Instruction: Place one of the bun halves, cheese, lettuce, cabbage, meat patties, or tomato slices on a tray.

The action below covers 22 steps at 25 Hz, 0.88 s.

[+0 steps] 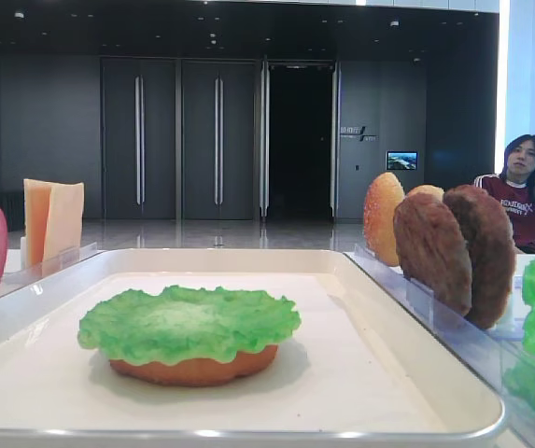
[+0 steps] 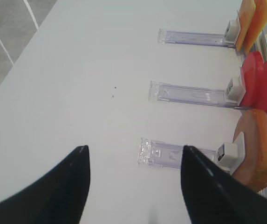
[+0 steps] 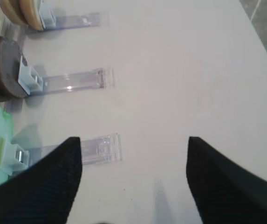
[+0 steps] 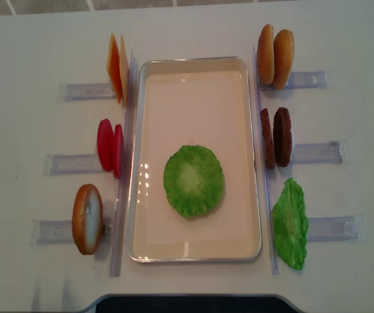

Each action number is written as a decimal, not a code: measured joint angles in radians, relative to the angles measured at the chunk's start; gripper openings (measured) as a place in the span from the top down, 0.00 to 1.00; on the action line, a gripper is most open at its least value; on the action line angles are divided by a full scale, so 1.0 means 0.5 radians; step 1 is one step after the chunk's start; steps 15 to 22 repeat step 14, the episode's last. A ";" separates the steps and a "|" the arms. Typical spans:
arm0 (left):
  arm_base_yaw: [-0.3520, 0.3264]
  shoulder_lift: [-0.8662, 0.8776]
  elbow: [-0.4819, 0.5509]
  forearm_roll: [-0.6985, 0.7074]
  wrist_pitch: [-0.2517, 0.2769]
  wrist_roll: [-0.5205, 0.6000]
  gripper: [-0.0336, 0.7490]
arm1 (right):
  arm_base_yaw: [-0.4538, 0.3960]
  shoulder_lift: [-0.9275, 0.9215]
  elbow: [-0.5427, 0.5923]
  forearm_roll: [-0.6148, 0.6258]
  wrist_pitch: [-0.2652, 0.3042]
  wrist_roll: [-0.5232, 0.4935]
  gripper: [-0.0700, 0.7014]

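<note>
In the high exterior view you see the tray [image 1: 416,369] with a bun half [image 1: 192,367] lying flat on its lining and the lettuce [image 1: 189,322] draped over it, so the stack is already two layers up; the meat patties [image 1: 454,247] stand on edge along the tray's right rim, which leaves their rims free for a pinch from above, and the cheese [image 1: 52,217] stands the same way beyond the left rim. In the right wrist view your right gripper [image 3: 134,172] hangs with its jaws wide apart and nothing between them, over bare counter [image 3: 180,70] toward its right edge, with the clear dividers [image 3: 72,81] and the upright patties off to the side. In the left wrist view your left gripper [image 2: 134,179] is likewise spread and empty, near the counter's left edge, with the tomato slices [image 2: 262,86] and another bun propped in their holders. From overhead, the spare foods sit in rows along both long sides of the tray, each within its own arm's reach, and the stack lies in the tray's near half.
</note>
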 joint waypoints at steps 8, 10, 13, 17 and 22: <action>0.000 0.000 0.000 0.000 0.000 0.000 0.36 | 0.000 -0.178 0.002 -0.006 0.000 0.000 0.28; 0.000 0.000 0.000 0.000 0.000 0.000 0.36 | 0.000 -0.179 0.002 -0.006 0.000 0.000 0.28; 0.000 0.000 0.000 0.000 0.000 0.000 0.36 | 0.000 -0.179 0.002 -0.006 0.000 -0.002 0.28; 0.000 0.000 0.000 0.000 0.000 0.000 0.36 | 0.000 -0.179 0.002 -0.006 0.000 -0.002 0.28; 0.000 0.000 0.000 0.000 0.000 0.000 0.36 | 0.000 -0.179 0.002 -0.006 0.000 -0.002 0.28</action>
